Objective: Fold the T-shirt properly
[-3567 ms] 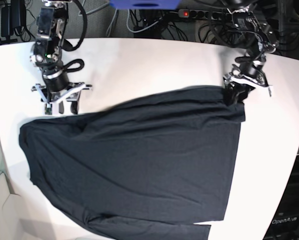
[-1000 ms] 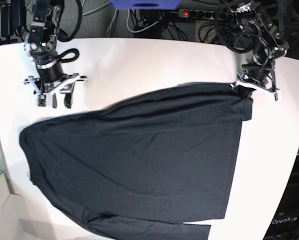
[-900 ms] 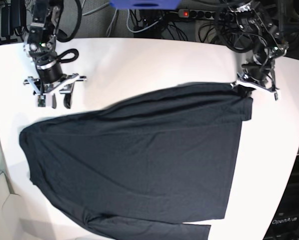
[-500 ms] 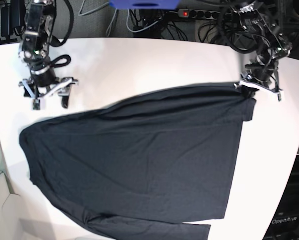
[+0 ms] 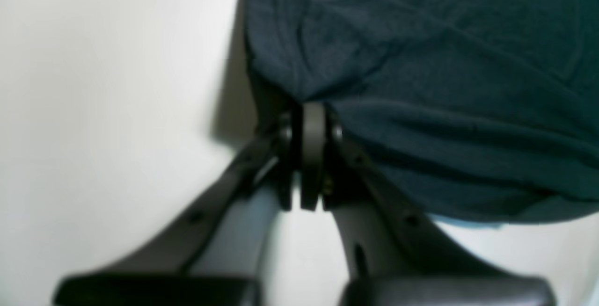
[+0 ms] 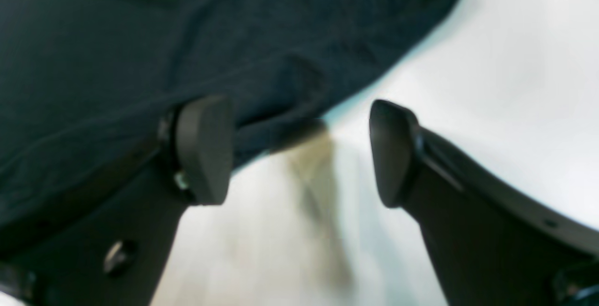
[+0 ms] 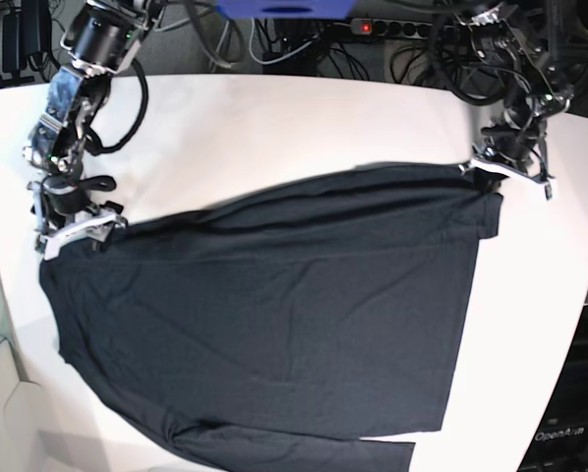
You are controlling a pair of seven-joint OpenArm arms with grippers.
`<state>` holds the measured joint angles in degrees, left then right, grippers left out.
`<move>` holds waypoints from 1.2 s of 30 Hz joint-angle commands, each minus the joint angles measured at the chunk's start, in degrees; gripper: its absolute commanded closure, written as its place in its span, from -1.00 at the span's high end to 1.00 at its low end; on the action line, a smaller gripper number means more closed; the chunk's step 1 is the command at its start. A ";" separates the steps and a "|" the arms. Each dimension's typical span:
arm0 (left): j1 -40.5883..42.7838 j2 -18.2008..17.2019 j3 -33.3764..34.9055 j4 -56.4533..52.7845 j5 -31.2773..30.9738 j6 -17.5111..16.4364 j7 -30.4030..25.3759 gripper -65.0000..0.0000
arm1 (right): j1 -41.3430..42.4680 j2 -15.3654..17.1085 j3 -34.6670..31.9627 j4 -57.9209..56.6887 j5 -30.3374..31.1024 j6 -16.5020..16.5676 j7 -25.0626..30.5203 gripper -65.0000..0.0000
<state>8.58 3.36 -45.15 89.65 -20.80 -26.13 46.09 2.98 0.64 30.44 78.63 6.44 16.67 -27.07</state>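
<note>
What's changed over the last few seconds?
The right gripper swung down from bare table to the T-shirt's corner and opened, gripping nothing yet. The left gripper, shut on the far corner, drew it slightly outward. The shirt otherwise lies as before.

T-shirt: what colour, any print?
Plain black to very dark charcoal T-shirt, no print visible; base view shows it best.

White rounded table (image 7: 304,118), black cables (image 7: 274,44) behind, power strip (image 7: 387,28) with red switch
</note>
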 commanded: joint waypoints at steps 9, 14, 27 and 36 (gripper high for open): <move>-0.36 -0.41 0.00 1.04 -0.70 -0.38 -1.29 -1.00 | 2.16 -0.34 0.20 -1.40 2.05 0.08 1.62 0.27; -0.01 -1.82 0.09 1.04 -1.05 -0.02 -1.21 -1.00 | 2.77 -0.34 0.03 -1.40 5.65 0.08 1.36 -0.02; -0.71 -4.45 0.09 -0.99 -1.14 -0.11 -1.21 -1.00 | 2.77 -1.39 0.11 -1.49 6.09 0.08 1.62 -0.22; -1.85 -7.27 0.00 -3.10 -1.23 -0.55 -1.65 -1.00 | 2.51 -1.57 0.11 -1.49 6.09 -0.18 1.27 -0.48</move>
<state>7.18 -3.16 -44.99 85.65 -21.19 -26.35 45.34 4.75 -1.23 30.55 76.18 12.05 16.53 -26.94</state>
